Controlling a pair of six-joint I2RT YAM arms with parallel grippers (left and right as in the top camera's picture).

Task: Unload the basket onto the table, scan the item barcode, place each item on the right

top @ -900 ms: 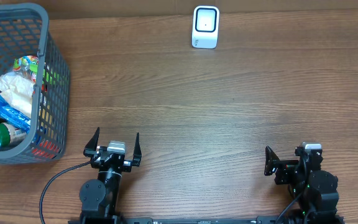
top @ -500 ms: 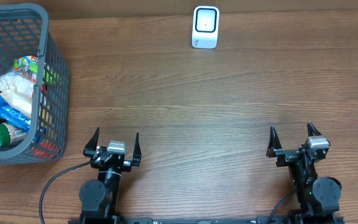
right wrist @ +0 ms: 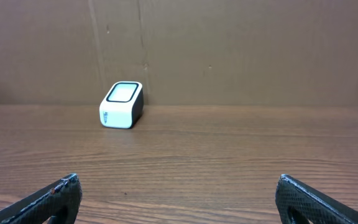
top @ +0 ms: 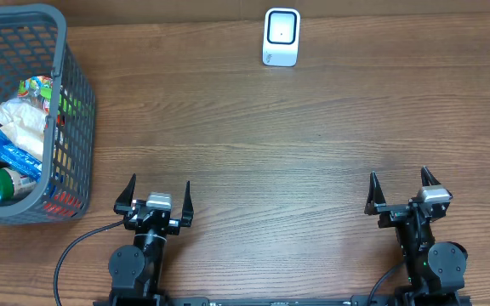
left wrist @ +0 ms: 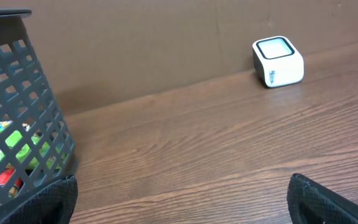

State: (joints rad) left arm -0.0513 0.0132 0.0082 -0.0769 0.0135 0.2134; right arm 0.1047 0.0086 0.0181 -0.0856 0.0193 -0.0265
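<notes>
Right pincer (top: 398,173) has swung round to face forward, jaws apart and empty; left pincer (top: 160,180) likewise spread, empty; items (top: 19,119) lie in the basket (top: 79,110) left of it; scanner (top: 281,36) stands far ahead, between both.

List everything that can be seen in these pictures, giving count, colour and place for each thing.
grey plastic lattice basket: one, grey, far left of the table
packaged items: several, exact count unclear, white, blue, green and red, inside the basket
white box-shaped scanner: one, white with a dark-rimmed window, far edge of the table, near the middle
brown wooden table: one, brown, under everything
black cable: one, black, on the table beside the left arm
left tool: one, black, near edge, left side, open and empty
right tool: one, black, near edge, right side, open and empty
</notes>
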